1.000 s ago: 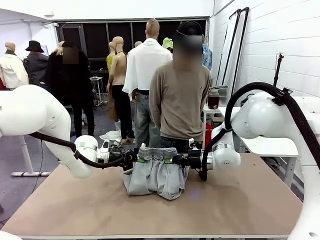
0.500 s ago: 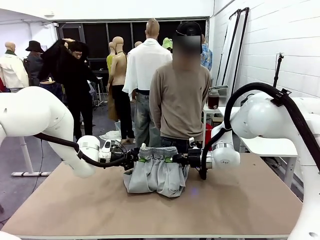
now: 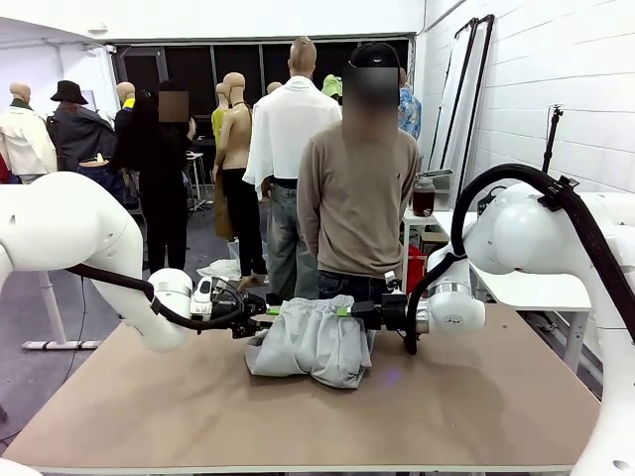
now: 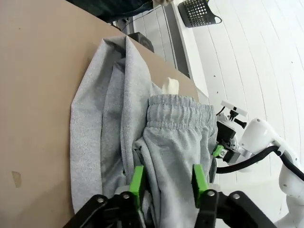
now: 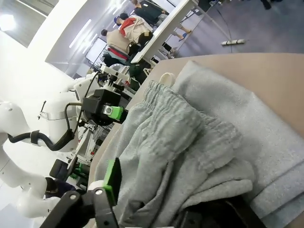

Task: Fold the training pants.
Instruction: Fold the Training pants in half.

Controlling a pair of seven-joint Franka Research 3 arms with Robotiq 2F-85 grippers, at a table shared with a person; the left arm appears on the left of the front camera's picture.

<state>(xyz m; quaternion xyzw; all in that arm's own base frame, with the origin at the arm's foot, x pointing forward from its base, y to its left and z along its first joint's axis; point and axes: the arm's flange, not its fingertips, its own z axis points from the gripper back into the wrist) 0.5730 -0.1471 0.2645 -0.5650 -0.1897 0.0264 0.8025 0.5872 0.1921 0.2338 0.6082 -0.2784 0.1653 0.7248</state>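
Lying bunched mid-counter (image 3: pixel 476 397), the grey training pants (image 3: pixel 313 342) sit between both tools; the left tool (image 4: pixel 166 183) stands spread astride the waistband; the right tool (image 3: pixel 345 311) stands spread beside it.

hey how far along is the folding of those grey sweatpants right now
Done: the light grey jersey training pants lie doubled in a compact bundle on the brown table. In hand: left gripper and right gripper stand open at the waistband. Left: backing away, perhaps neatening.
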